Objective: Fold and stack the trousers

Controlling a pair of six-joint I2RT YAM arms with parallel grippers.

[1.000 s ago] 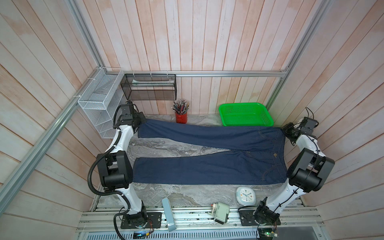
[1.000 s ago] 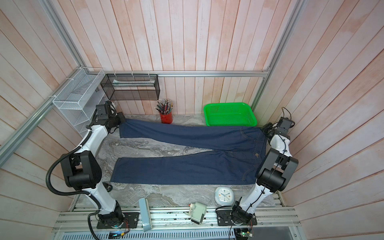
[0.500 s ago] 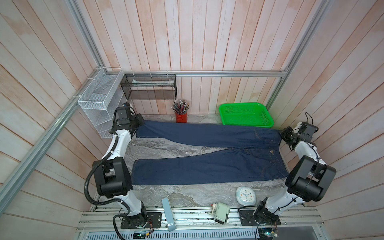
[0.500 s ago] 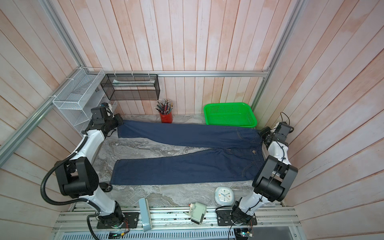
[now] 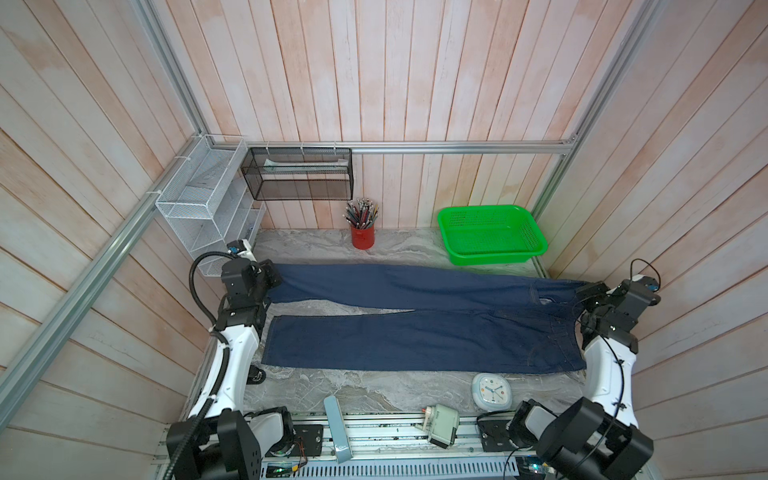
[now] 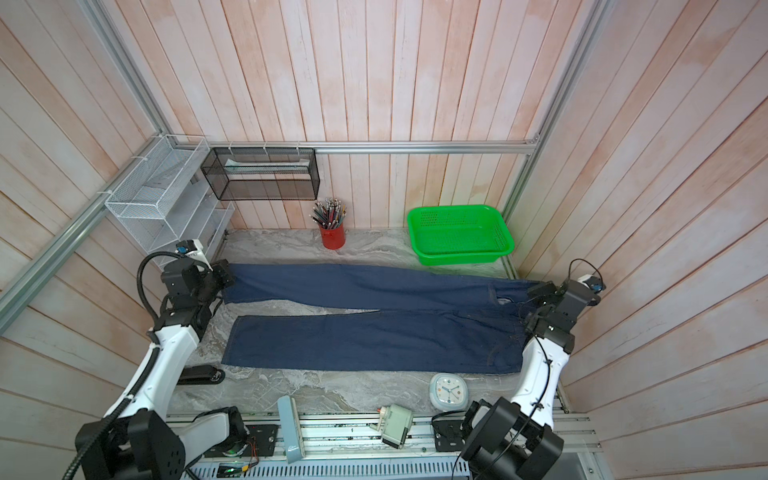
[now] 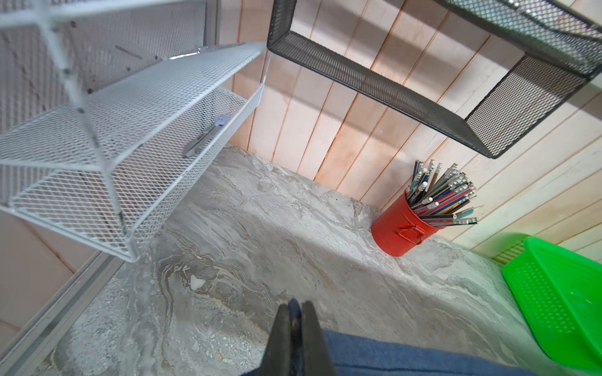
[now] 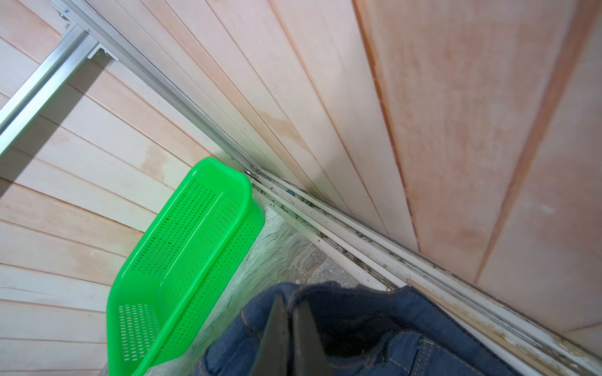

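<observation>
The light is bright, even and soft, falling from above. In both top views the wall planks fan out and bow toward the edges, and the trousers read as flat dark blue. In the left wrist view the black mesh shelf throws a soft shadow on the wall, and the left gripper is a dark, blurred silhouette. The green basket tints the tabletop beside it green.

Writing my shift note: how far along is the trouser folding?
Done: the trousers lie spread flat on the table, legs apart. In hand: the left gripper is shut on the far leg's hem, the right gripper on the waistband's far corner. Left: every fold, then stacking; no fold shows yet.
</observation>
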